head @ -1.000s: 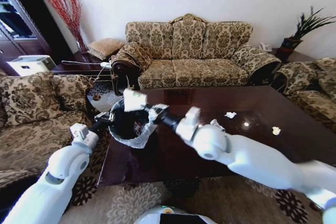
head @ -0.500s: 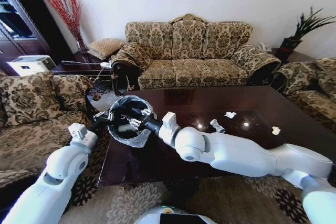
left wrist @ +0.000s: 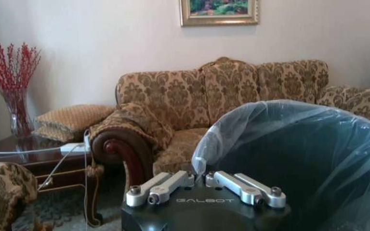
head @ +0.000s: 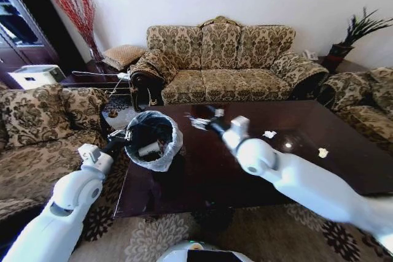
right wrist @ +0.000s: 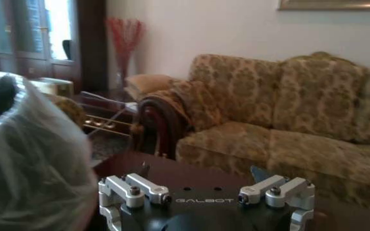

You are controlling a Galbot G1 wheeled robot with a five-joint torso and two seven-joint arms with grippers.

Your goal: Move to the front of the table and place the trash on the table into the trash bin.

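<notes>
With the bin (head: pixel 152 141) clamped at its rim by the left gripper (head: pixel 115 145) and more than one piece inside, the right gripper (head: pixel 202 121), fingers apart and empty, hangs beside the bin over the tabletop (head: pixel 202 176), so the next pick is likely a paper scrap (head: pixel 269 134) beyond it.

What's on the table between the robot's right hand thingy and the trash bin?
Nothing: in the head view only bare dark table lies between the right gripper and the trash bin.

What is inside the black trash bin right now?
Inside the trash bin, which the left gripper holds by its rim, a pale piece of trash lies beside a reddish one against the dark bottom. The bag-covered wall hides whatever else lies deeper.
</notes>
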